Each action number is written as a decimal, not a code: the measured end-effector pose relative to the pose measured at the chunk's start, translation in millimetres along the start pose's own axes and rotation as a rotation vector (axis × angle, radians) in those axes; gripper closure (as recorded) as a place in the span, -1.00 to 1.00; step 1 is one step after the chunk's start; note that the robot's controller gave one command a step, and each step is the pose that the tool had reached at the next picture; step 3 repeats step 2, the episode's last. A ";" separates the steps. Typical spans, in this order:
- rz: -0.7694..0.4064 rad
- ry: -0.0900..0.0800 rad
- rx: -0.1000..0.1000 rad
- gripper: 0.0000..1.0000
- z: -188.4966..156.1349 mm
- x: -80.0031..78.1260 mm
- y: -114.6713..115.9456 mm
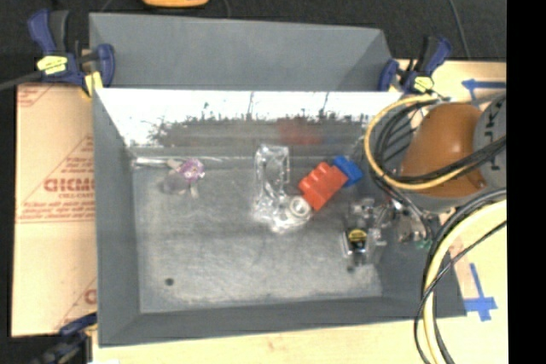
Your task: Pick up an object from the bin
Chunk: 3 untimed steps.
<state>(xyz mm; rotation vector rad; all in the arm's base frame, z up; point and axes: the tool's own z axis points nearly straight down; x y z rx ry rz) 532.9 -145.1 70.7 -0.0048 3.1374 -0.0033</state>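
Orange block [320,185] right of centre | claw [358,239] just near-right of it, we cannot tell whether open | risk: we clip blue piece [347,170], block slides

The bin floor [222,268] is free at lower left; a clear plastic piece [273,187], orange block [320,185] and blue block [346,170] crowd the centre.

Grey metal bin [213,268], floor scuffed paler, back wall white with a black speckled edge. Dark gripper [357,245] has a yellow spot. Just up-left of it, orange ribbed plastic block [319,186] and blue plastic block [348,170]. Further left, clear glossy crinkled plastic piece [275,192]. Far left, small purple-and-clear trinket [189,171].
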 end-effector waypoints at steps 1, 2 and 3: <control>-0.072 -0.001 0.000 1.00 -0.4 55.1 15.0; 0.060 -0.008 0.000 1.00 -183.4 39.9 29.9; 0.060 -0.008 0.000 1.00 -183.4 39.9 29.9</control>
